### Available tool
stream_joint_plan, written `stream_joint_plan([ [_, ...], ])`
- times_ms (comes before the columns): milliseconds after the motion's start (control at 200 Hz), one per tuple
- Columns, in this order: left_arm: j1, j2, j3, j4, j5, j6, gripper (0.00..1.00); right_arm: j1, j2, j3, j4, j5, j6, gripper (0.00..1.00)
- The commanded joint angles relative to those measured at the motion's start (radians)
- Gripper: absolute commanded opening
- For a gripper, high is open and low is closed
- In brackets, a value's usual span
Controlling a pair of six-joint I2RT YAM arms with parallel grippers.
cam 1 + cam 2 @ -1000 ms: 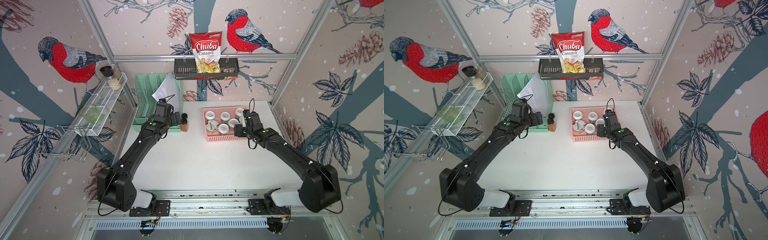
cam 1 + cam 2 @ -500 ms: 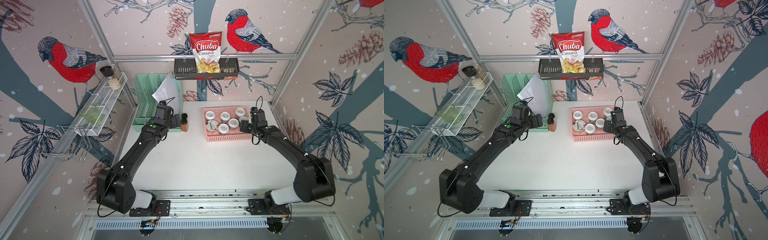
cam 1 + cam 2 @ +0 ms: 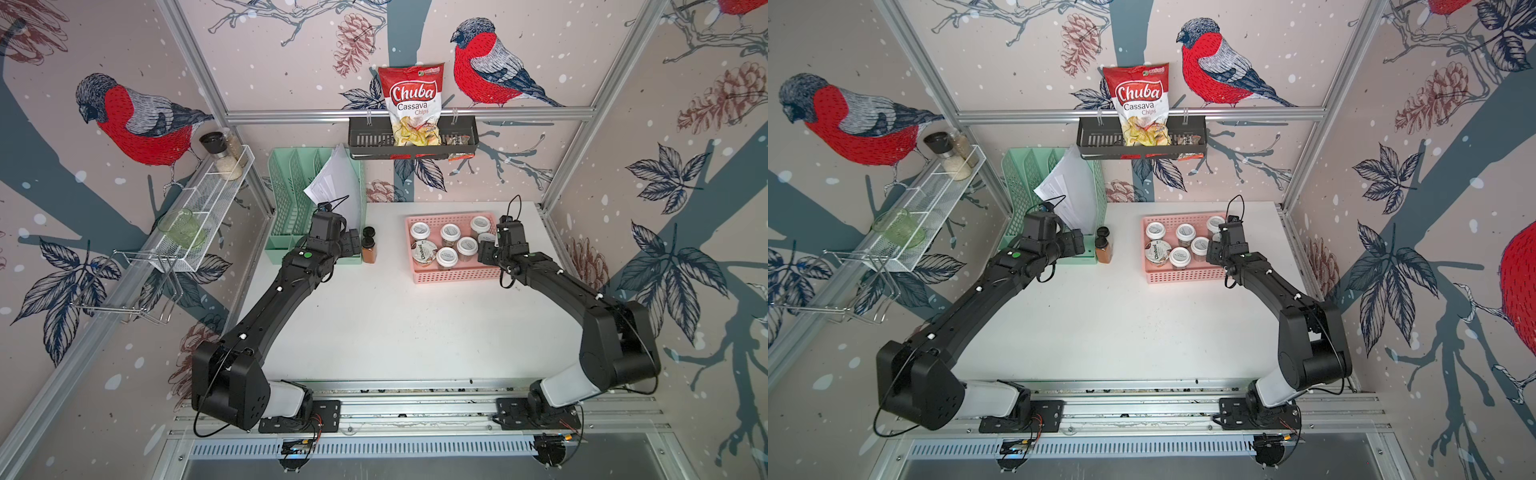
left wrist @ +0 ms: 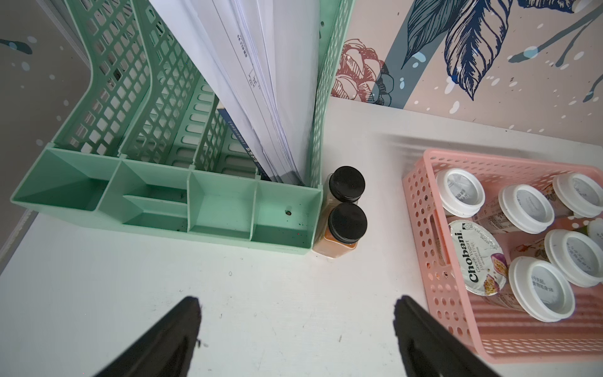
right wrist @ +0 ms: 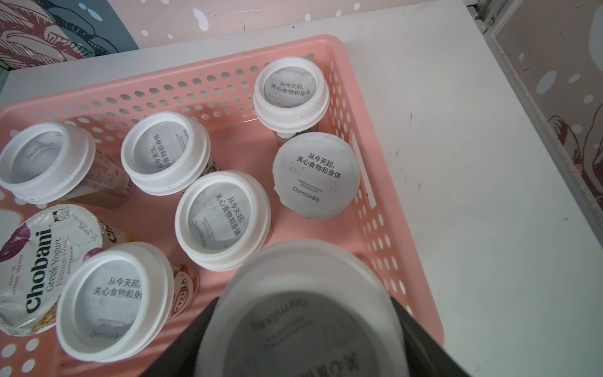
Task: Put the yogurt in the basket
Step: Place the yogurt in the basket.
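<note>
- Both top views first: the pink basket (image 3: 455,275) (image 3: 1185,275) sits at the back right of the white table (image 3: 395,324). It's crowded with white-lidded yogurt jars (image 3: 451,232) standing upright, and the Chobani cup (image 3: 424,252) is in its front-left corner.
- Same views: the right gripper (image 3: 484,251) hangs over the basket's right end. Its fingers are tucked under the wrist, so there's no reading them from up here.
- The left gripper (image 3: 353,247) hovers just beside two spice bottles (image 3: 369,248), in front of the green file organizer (image 3: 291,216).
- Over to the left wrist view: the left gripper (image 4: 297,300) has its black fingers (image 4: 176,336) spread wide, with only bare table between them.
- Ahead of it the spice bottles (image 4: 347,223) stand touching each other, tight against the organizer's (image 4: 163,202) corner, and papers (image 4: 261,81) lean in its end slot.
- The basket (image 4: 421,212) is off to one side, with the Chobani cup (image 4: 476,258) inside by the wall with the handle slot.
- Now the right wrist view: the right gripper (image 5: 305,313) is clamped on the held jar (image 5: 306,277). A dark finger (image 5: 202,346) presses either side of the jar, which looms big and blurred against the lens.
- The held jar is inside the basket's rim (image 5: 375,163), at a corner near the slotted wall. Whether its base touches the floor, I can't tell.
- Beyond it, five lidded jars, one foil-topped jar (image 5: 315,174) with no cap and the Chobani cup (image 5: 42,267) all stand in the basket.
</note>
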Motion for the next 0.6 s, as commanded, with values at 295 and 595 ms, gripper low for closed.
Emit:
stream_joint_plan([
  [295,0.000,-0.013,-0.005,0.030,-0.009,0.005,0.96,-0.005,0.085,-0.034,0.096,0.008,0.039,0.76],
  [595,0.000,-0.013,-0.006,0.030,-0.014,0.005,0.96,-0.003,0.134,-0.042,0.127,0.007,0.046,0.77],
])
